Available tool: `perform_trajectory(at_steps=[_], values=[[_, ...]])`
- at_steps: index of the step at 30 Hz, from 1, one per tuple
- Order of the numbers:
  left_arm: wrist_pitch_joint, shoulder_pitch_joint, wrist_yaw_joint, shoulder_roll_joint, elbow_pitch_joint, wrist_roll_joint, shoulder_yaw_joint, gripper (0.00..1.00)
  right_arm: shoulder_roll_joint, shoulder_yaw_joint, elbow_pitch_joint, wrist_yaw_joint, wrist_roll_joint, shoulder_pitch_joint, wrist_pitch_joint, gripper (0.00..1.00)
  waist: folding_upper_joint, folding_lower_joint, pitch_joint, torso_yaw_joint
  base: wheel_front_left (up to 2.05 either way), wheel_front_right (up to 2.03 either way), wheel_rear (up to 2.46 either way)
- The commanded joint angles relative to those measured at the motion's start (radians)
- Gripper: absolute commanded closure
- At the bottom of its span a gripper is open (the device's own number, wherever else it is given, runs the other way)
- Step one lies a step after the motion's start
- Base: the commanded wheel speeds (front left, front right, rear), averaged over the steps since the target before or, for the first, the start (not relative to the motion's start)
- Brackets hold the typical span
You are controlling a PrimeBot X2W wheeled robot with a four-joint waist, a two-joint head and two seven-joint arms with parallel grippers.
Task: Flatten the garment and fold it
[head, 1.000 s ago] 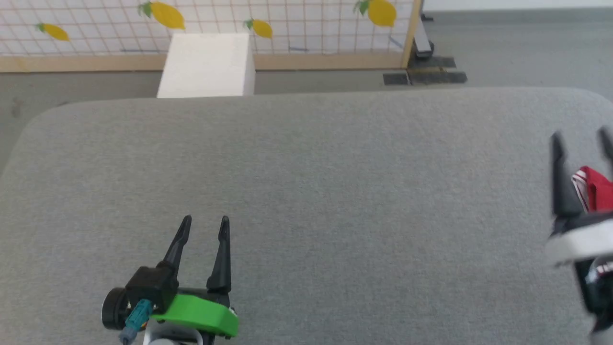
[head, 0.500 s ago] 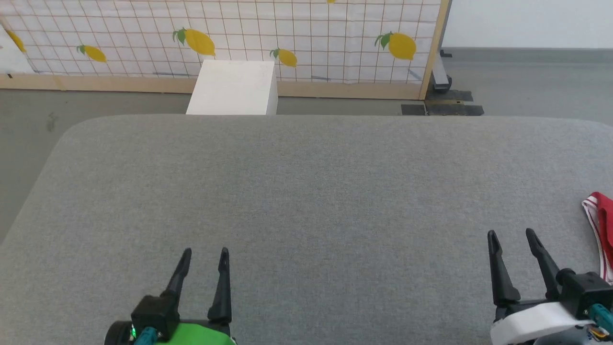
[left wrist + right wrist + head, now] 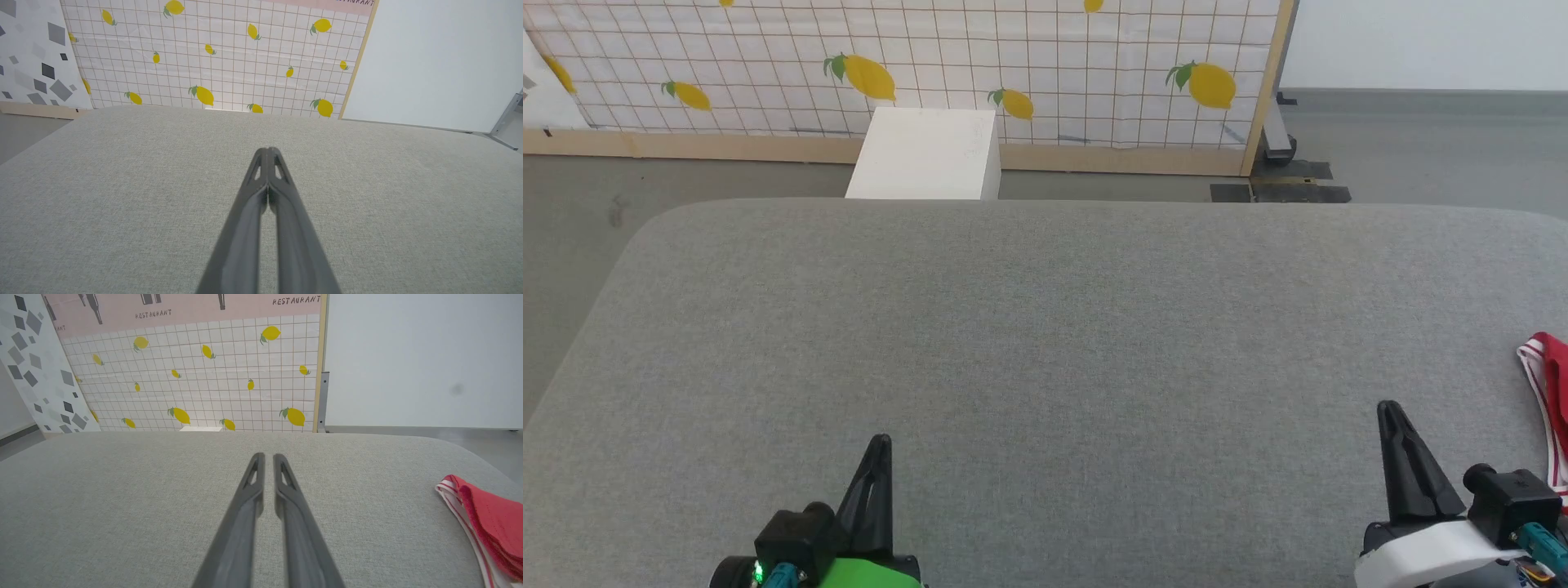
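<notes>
The garment (image 3: pixel 1553 384) is a folded red piece with red-white striped trim, lying at the far right edge of the grey padded table (image 3: pixel 1045 327); most of it is cut off by the frame. In the right wrist view the garment (image 3: pixel 488 516) lies to the right of the fingers, apart from them. My right gripper (image 3: pixel 1390 411) sits low at the right, left of the garment, fingers together with nothing between them; the right gripper (image 3: pixel 268 456) shows a thin slit. My left gripper (image 3: pixel 880 442) is shut and empty at the lower left, and the left gripper (image 3: pixel 267 150) has its tips touching.
A white box (image 3: pixel 927 155) stands on the floor just past the table's far edge. Behind it is a lemon-patterned screen (image 3: pixel 1029 49) with a wooden frame. The table's rounded far-left corner (image 3: pixel 645 237) drops to grey floor.
Both grippers have gone from open to shut. The right gripper has drawn back from the garment toward the near edge. The head camera has tilted up slightly.
</notes>
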Motion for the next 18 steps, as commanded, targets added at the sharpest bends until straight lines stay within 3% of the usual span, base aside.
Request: perform_trajectory(at_steps=[1, 18], values=[[0.005, -0.002, 0.001, 0.0, -0.001, 0.003, 0.002, 1.0, 0.001, 0.002, -0.002, 0.0, -0.003, -0.002, 0.004, 1.0, 0.0, 0.0001, 0.0, 0.0, 0.0, 0.0, 0.0], [0.039, -0.018, 0.006, 0.0, -0.012, 0.025, 0.016, 1.0, 0.005, 0.011, -0.017, 0.0, -0.019, -0.012, 0.033, 1.0, 0.0, 0.0001, 0.004, 0.0, 0.0, 0.0, 0.0]])
